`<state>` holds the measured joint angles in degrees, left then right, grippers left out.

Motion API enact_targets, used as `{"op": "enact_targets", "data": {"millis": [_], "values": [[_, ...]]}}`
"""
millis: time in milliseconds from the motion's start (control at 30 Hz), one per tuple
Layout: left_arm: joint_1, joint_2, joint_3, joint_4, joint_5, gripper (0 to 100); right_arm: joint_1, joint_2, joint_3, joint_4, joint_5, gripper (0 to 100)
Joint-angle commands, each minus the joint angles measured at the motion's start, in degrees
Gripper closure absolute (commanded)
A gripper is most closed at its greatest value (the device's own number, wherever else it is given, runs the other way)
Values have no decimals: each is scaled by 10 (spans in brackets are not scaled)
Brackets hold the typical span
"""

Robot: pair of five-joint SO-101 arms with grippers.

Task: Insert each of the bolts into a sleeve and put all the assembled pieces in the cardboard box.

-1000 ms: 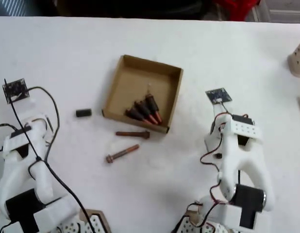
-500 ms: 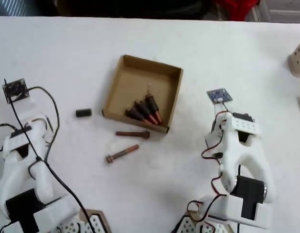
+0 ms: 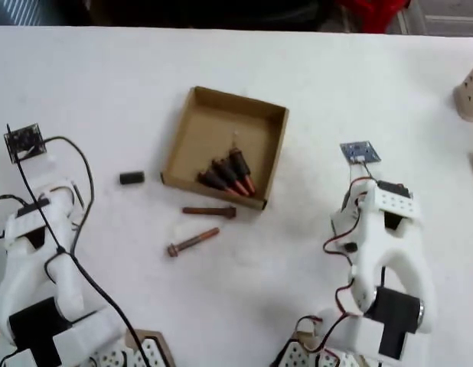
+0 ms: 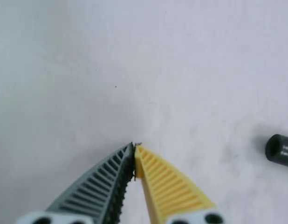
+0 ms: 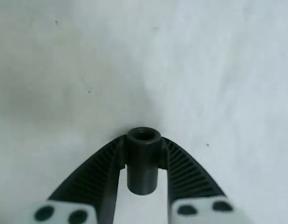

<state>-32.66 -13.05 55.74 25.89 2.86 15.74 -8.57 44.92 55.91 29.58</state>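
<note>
Sleeve point(image 5: 143, 161) is pinched between the right fingers point(image 5: 187, 171), that arm point(image 3: 383, 248) folded back; left fingers point(image 4: 168, 183) are closed, empty.

Bolt point(image 3: 210, 211) x2, sleeve point(image 3: 132, 178) x2, assembled piece point(image 3: 227, 176) x3, box point(image 3: 221, 95) x1

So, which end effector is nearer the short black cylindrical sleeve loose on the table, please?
Left. Left end effector is near the loose sleeve; right end effector, holding a second sleeve, is beyond the cardboard box.
</note>
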Motion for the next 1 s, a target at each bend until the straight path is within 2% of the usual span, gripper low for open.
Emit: {"op": "enact_targets", "data": {"millis": [0,100,333,467,567,667,867,967], "values": [[18,-8,-7,-4,-17,969,1,-93,29,10,-37,982],[18,-8,-14,15,-57,969,-29,-159,59,10,-80,981],[18,-9,-15,17,-58,970,-152,-316,109,10,-197,981],[28,-31,-13,51,-61,979,-212,-360,145,-21,-212,981],[81,-92,15,109,-59,979,-223,-361,210,-106,-212,981],[158,-194,55,178,-58,979,-204,-366,244,-155,-211,981],[300,-463,145,287,-59,979,-198,-365,252,-138,-210,981],[367,-558,181,293,-58,979,-197,-365,252,-138,-210,981]]}}
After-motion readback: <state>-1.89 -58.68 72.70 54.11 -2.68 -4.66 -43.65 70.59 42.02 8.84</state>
